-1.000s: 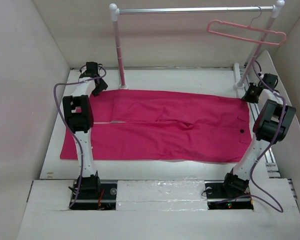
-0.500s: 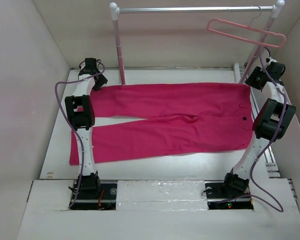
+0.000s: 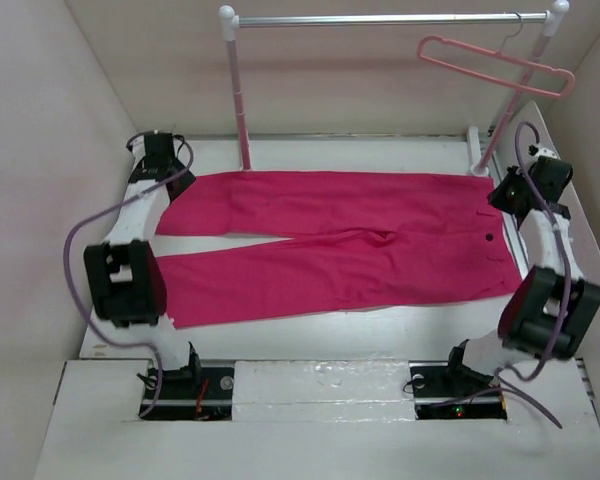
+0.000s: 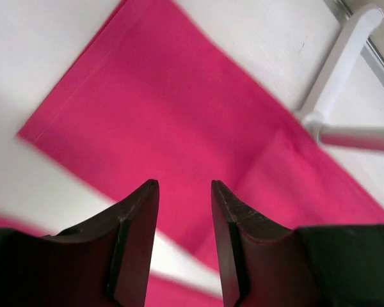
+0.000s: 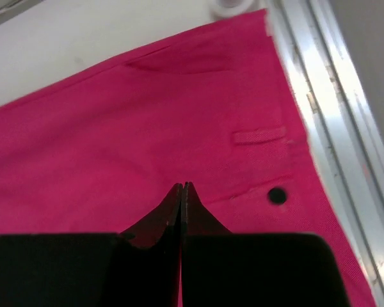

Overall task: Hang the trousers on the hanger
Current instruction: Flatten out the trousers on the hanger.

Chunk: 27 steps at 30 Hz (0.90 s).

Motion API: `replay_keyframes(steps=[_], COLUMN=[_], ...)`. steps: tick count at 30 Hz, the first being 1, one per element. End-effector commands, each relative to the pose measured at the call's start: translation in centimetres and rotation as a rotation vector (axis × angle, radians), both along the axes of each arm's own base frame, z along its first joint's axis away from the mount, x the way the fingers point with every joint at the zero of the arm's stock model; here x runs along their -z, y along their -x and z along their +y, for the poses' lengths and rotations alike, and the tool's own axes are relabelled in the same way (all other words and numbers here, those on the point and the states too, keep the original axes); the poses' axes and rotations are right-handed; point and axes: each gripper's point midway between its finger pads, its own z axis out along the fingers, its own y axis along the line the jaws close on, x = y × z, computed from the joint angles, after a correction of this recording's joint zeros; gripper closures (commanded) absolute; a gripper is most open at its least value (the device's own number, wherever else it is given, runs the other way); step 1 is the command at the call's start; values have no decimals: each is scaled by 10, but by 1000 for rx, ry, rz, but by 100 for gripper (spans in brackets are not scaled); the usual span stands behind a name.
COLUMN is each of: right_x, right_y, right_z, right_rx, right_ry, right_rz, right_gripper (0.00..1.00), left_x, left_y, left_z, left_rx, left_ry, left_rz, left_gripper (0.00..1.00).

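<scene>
Two grippers are seen over the trousers (image 3: 330,240), neither w/ a hold. The trousers are laid flat on the table (image 3: 380,325), waistband to the robot's right, legs run out to the left, the far leg just beside the left foot of the clothes rail (image 3: 380,18). The hanger (image 3: 495,62) is hung by its hook at the rail's right end, well apart from the cloth.

Step judged: early. The garment is spread out and pick-up is not yet made. Next move, prob.: the cloth must be pinched & gathered so it can be fed over the hanger's lower bar, or the hanger must be fetched off the rail first. A firm pinch would be needed, as soft fabric is apt to slip.

Left gripper (image 4: 184,185): jaws set partway apart, nothing btw. them. It is held above the hem corner of the far leg, arm reached fwd to the table's far left.

Right gripper (image 5: 182,187): fingertips pressed together, no cloth seen caught. It is poised over the waistband near the button (image 5: 277,196), arm stretched fwd along the right edge.
</scene>
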Motion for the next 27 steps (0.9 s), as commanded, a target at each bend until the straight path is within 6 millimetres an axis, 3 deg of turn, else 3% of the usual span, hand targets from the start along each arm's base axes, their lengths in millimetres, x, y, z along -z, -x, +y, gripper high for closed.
replay_keyframes(steps=[1, 3, 4, 6, 8, 10, 13, 17, 21, 27], right_x=[-35, -36, -34, -35, -20, -22, -21, -10, -16, -28], right_y=[13, 36, 43, 62, 83, 97, 112, 124, 133, 138], right_z=[73, 114, 146, 176, 207, 223, 236, 240, 247, 240], right_rx=[-169, -253, -335, -414, -514, -564, -606, -642, -684, -667], right_ry=[6, 20, 21, 5, -30, -36, 2, -7, 2, 36], right_rz=[-142, -152, -146, -156, -123, -138, -128, -102, -120, -149], right_gripper=[100, 100, 99, 95, 89, 81, 78, 78, 75, 73], left_x=[1, 10, 17, 26, 45, 68, 100, 131, 151, 154], left_y=[54, 79, 101, 123, 155, 185, 208, 208, 197, 148], left_z=[5, 0, -1, 2, 2, -3, -17, -27, -22, 8], left_rx=[-51, -41, -53, -130, -183, -231, -240, -262, -275, -290], left_ry=[23, 34, 38, 60, 68, 103, 172, 235, 226, 84], left_rz=[-23, 15, 48, 95, 220, 357, 455, 487, 524, 538], left_gripper=[66, 64, 63, 63, 64, 65, 67, 72, 76, 77])
